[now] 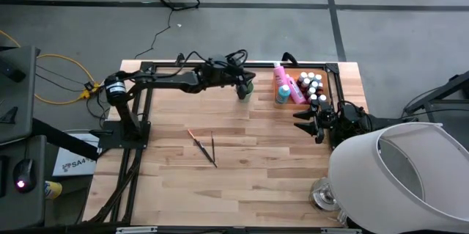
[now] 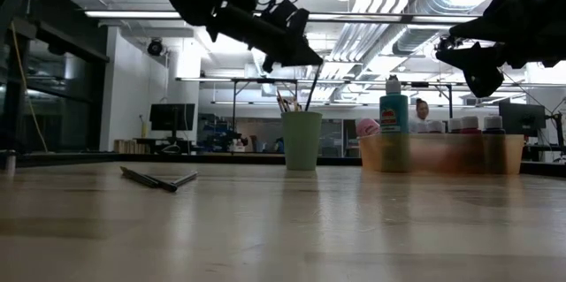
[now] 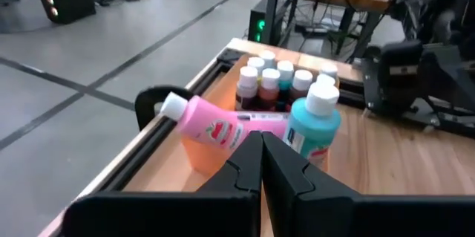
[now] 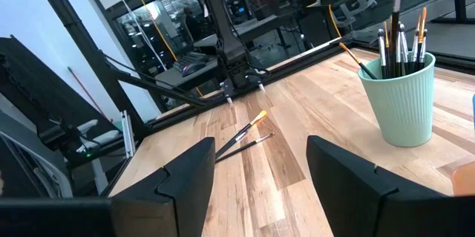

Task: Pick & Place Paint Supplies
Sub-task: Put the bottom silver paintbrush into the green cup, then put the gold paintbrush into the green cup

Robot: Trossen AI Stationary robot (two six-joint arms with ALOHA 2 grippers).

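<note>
My left gripper (image 1: 244, 82) (image 2: 311, 59) (image 3: 261, 145) hovers over the light green cup (image 1: 245, 92) (image 2: 302, 141) (image 4: 398, 103) at the table's far side, shut on a thin dark brush (image 2: 315, 86) (image 4: 395, 21). Several more brushes stand in the cup. Two brushes (image 1: 203, 146) (image 2: 159, 179) (image 4: 245, 133) lie flat on the wood at mid-table. The orange tray (image 1: 291, 99) (image 2: 442, 154) holds small pale-capped bottles (image 1: 312, 83) (image 3: 271, 81), a pink bottle (image 3: 211, 125) lying tilted, and an upright teal bottle (image 1: 283, 94) (image 3: 313, 125). My right gripper (image 1: 306, 120) (image 4: 260, 170) waits open, raised, near the tray. My left gripper pinches the upper end of the brush (image 2: 318, 68) between its shut fingertips, coming from the side. The brush hangs slanted below the fingers, and its lower end (image 2: 309, 107) reaches into the cup. The wrist view hides the brush behind the fingers.
A black frame rail (image 1: 190, 65) runs along the table's far edge and around the tray. A large white shade (image 1: 396, 175) and a glass jar (image 1: 322, 194) sit at the near right corner. Bare wood (image 1: 256, 161) stretches across the middle and near side.
</note>
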